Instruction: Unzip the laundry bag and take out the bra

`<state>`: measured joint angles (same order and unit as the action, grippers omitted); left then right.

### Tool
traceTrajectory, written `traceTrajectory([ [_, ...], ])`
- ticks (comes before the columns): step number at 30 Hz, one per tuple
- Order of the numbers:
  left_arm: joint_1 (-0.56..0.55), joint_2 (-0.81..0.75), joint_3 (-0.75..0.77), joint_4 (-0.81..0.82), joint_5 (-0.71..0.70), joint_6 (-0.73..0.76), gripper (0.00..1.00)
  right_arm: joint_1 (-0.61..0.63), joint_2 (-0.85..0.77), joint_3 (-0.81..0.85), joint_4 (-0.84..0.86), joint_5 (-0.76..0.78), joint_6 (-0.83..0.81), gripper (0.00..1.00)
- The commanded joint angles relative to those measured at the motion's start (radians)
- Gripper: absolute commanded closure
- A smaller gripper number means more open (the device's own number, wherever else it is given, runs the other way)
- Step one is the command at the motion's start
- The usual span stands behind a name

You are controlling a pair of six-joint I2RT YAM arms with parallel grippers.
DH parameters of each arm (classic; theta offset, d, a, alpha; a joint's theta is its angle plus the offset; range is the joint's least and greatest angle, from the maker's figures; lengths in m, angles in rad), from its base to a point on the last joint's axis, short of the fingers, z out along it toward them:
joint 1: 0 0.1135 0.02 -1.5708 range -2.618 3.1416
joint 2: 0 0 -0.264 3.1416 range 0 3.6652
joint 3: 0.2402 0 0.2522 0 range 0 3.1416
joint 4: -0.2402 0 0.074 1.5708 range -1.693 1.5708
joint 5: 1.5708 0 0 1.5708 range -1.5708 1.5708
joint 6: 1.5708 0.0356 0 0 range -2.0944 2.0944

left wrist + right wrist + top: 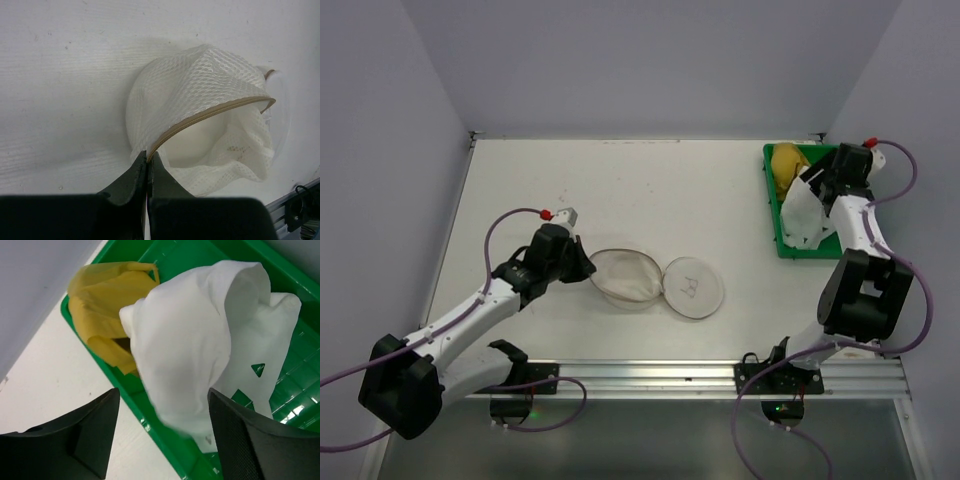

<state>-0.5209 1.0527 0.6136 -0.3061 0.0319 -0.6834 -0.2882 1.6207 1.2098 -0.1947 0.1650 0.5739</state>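
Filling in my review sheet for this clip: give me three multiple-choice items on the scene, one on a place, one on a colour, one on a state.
1. Where does the mustard-yellow soft fabric bra lie?
A. in the green rectangular plastic tray
B. on the bare table
C. between a gripper's fingers

2. What colour is the crumpled cloth next to the bra?
A. blue
B. white
C. red

3. How does the left gripper stand?
A. open, above the table
B. shut on nothing
C. shut on the zip edge of the cream-white round mesh laundry bag

Answers: 1 A, the right wrist view shows the bra inside the tray's walls. 2 B, the cloth is plain white. 3 C, the left wrist view shows the fingers pinched on the tan zip edge.
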Motion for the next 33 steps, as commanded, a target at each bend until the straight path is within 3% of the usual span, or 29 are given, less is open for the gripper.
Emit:
traceTrajectory([
  [1,0.015,0.006,0.028,0.027,-0.01,0.033,1.0,0.006,-0.14,0.077,-0.129,-0.065,0.015,0.26],
  [6,0.018,0.035,0.04,0.05,0.01,0.035,1.0,0.029,-0.286,0.03,-0.206,-0.044,0.001,0.19],
  [12,0.018,0.062,0.044,0.076,0.026,0.03,1.0,0.13,-0.495,-0.174,-0.166,-0.143,-0.005,0.17],
  [17,0.019,0.101,0.052,0.11,0.048,0.018,1.0,0.391,-0.574,-0.347,-0.137,-0.153,0.033,0.17],
  [25,0.024,0.208,0.063,0.188,0.053,-0.016,1.0,0.756,-0.471,-0.516,-0.077,-0.409,0.076,0.19],
  [29,0.025,0.228,0.058,0.199,0.04,-0.039,1.0,0.802,-0.381,-0.547,-0.066,-0.548,0.099,0.18],
  [33,0.035,0.198,0.026,0.173,0.022,-0.05,1.0,0.801,-0.291,-0.566,0.039,-0.581,0.118,0.17],
])
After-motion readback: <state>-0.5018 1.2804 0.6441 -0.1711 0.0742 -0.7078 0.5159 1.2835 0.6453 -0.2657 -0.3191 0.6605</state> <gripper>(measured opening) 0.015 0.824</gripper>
